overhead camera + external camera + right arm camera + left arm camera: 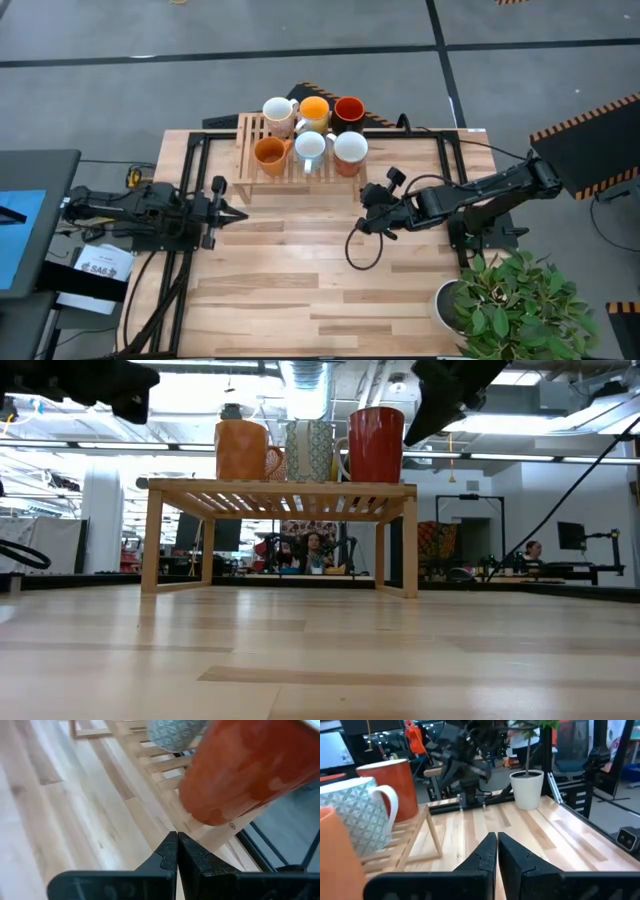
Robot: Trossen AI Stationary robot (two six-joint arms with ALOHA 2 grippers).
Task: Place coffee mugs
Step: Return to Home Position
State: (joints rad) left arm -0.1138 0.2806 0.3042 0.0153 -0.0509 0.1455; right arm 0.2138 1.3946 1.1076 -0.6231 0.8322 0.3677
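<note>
Six mugs stand upright on a low wooden slatted rack (300,165) at the table's far side. The back row is cream (278,114), orange (314,110) and red (348,109). The front row is orange (270,152), patterned white (310,147) and red with a white inside (350,148). My left gripper (240,213) hovers shut, near and left of the rack. My right gripper (366,203) hovers shut, just near and right of the rack's right end. Its wrist view shows the red mug (245,770) close ahead. Neither gripper touches anything.
A green potted plant in a white pot (505,300) stands at the table's near right corner. A black cable (365,250) loops over the table below the right arm. Bare wood lies between the rack and the near edge. People sit in the room behind the table.
</note>
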